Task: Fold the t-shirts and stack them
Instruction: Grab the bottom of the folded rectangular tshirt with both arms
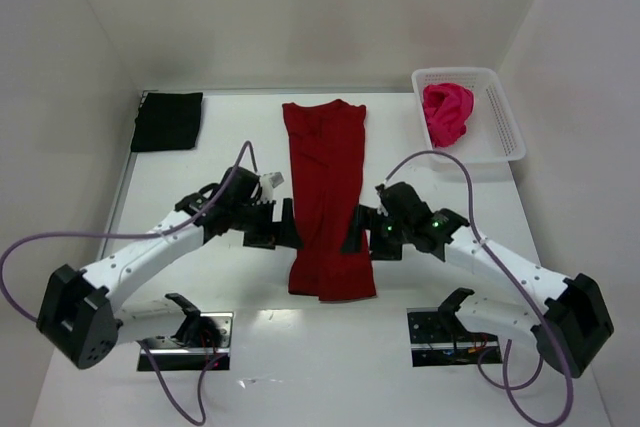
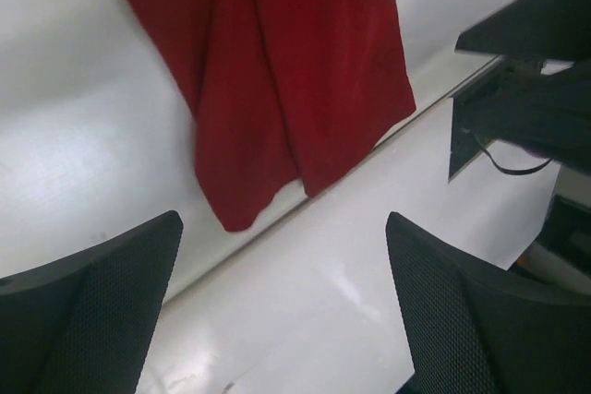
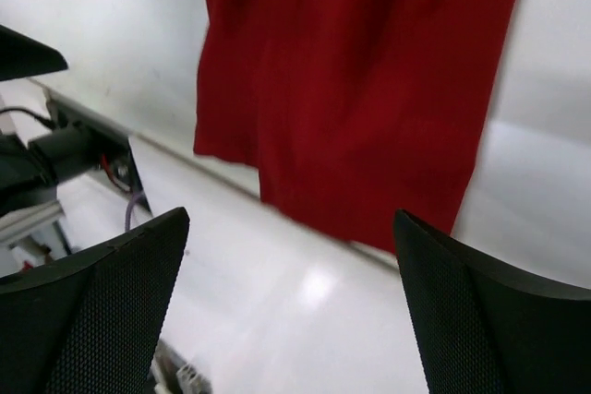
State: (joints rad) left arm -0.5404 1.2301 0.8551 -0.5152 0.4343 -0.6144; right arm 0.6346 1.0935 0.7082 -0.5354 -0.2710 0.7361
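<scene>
Wide apart and empty on the left gripper (image 1: 283, 229), fingers (image 2: 102, 311) poised at 9 o'clock of the dark red t-shirt (image 1: 328, 197). Equally wide and empty on the right gripper (image 1: 358, 231), at 3 o'clock of the same cloth. Well above the fabric, seemingly, though hard to judge from the wrist views.

Laid flat at the centre of the table (image 1: 200, 277) as a long narrow strip, with both sides folded inward and the short ends at 6 and 12 o'clock. Looks like mid-fold: lengthwise folds done, crosswise fold not yet made.

Next, probably: down to the 6 o'clock corners, pinching all layers, then carrying them evenly toward 12 o'clock.

Folded black t-shirt (image 1: 167, 120) at 10 o'clock, a likely base for the stack. Crumpled pink t-shirt (image 1: 446, 112) waiting in the white basket (image 1: 506, 119) at 2 o'clock.
</scene>
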